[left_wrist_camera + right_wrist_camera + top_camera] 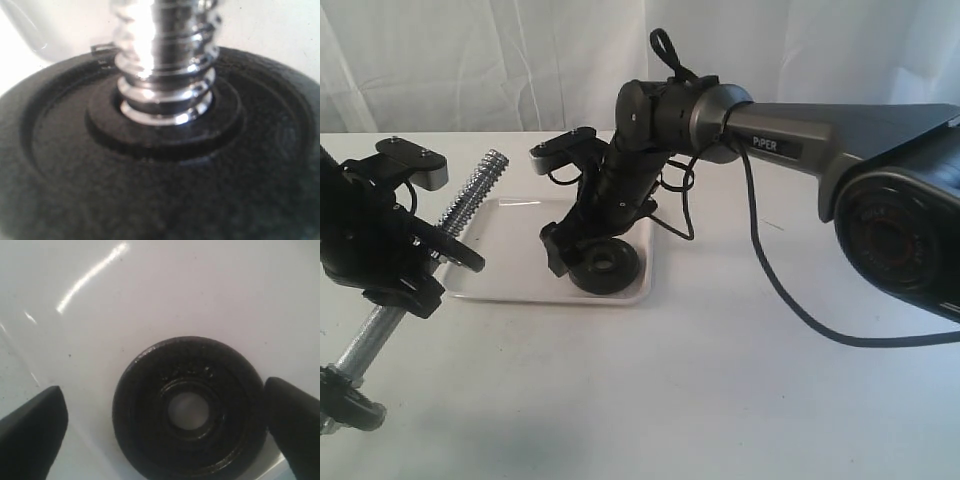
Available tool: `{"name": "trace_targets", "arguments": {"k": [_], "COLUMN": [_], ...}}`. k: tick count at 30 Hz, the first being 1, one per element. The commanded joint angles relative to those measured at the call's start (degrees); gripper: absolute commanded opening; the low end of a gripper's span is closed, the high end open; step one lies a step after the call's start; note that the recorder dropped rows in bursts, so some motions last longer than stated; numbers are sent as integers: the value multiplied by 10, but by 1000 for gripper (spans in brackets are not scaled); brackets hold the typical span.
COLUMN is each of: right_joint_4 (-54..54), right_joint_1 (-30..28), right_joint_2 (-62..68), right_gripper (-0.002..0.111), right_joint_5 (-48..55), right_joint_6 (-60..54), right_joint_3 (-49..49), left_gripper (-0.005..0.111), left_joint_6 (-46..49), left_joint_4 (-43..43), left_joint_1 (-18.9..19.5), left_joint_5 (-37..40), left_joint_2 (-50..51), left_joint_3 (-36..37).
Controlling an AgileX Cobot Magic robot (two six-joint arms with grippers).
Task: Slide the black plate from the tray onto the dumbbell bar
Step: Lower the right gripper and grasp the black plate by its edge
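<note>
The black plate [605, 267] [189, 407] lies in the white tray [510, 255] [150, 300], near its front right corner. My right gripper [588, 258] [167, 432] hangs low over it and is open, with one finger [35, 430] on each side of the disc and neither touching it. My left gripper [420, 262] is shut on the dumbbell bar [470, 195] [165, 60], holding it slanted at the tray's left, threaded end up. Another black disc [350, 405] [150, 190] sits on the bar's low end. The left fingers do not show in the left wrist view.
The right arm [800, 150] reaches in from the right above the white table [720, 380], and its black cable [790, 300] loops down to the tabletop. A white curtain [470, 60] hangs behind the table.
</note>
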Motion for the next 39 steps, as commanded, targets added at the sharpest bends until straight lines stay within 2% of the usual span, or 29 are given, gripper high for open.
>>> {"name": "trace_targets", "arguments": {"k": [1,17,39], "right_joint_4": [-26,-43,-111], "right_joint_1": [-1,0,19], "right_joint_2": [12,14,30], "right_gripper": [105,105,105], "right_joint_5": [-5,-29,20], "right_joint_6": [8,19,43], "right_joint_3": [-2,-2,-2], "left_gripper": [0,0,0], "left_joint_6": [-5,-5,-8], "left_joint_4": [-25,-25,-25], "left_joint_1": [1,1,1], "left_joint_5": [1,1,2], "left_joint_2": [-34,-34,-34], "left_joint_3": [-16,-16,-16]}}
